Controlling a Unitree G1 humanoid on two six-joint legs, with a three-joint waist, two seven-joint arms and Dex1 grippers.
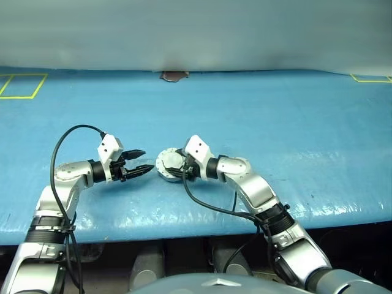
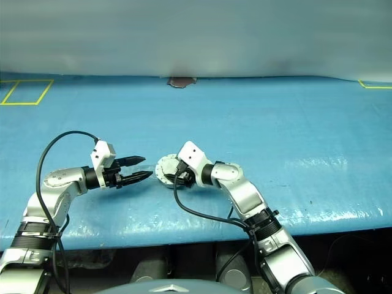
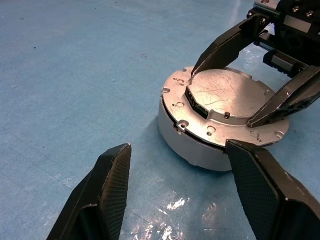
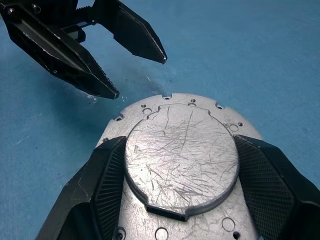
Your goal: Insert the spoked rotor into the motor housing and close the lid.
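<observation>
A blue work surface (image 1: 257, 122) is shown extending across the scene, with yellow tape outlines (image 1: 23, 86) marked at its far left and far right corners and a small brown patch (image 1: 174, 76) at its far edge, against a pale backdrop (image 1: 196, 30).

Near the front middle of the surface, the motor housing (image 3: 192, 150) is seen as a short round silver cup resting flat on the blue covering. It is shown closed: the lid (image 4: 182, 160) lies across its top, a scratched grey raised plate surrounded by a flange with small holes. A thin dark seam between lid and housing wall is visible in the left wrist view. The spoked rotor cannot be made out.

The right gripper (image 4: 180, 195) is positioned over the housing from the robot's right, its two black fingers (image 4: 107, 175) spread and set against opposite edges of the lid's raised plate. Whether a firm grip is exerted there cannot be told; contact on both sides is apparent.

The left gripper (image 1: 142, 162) is held just beside the housing on the robot's left, pointing toward it. Its fingers (image 3: 107, 185) are parted, with nothing between them, and the tips stand just clear of the housing.
</observation>
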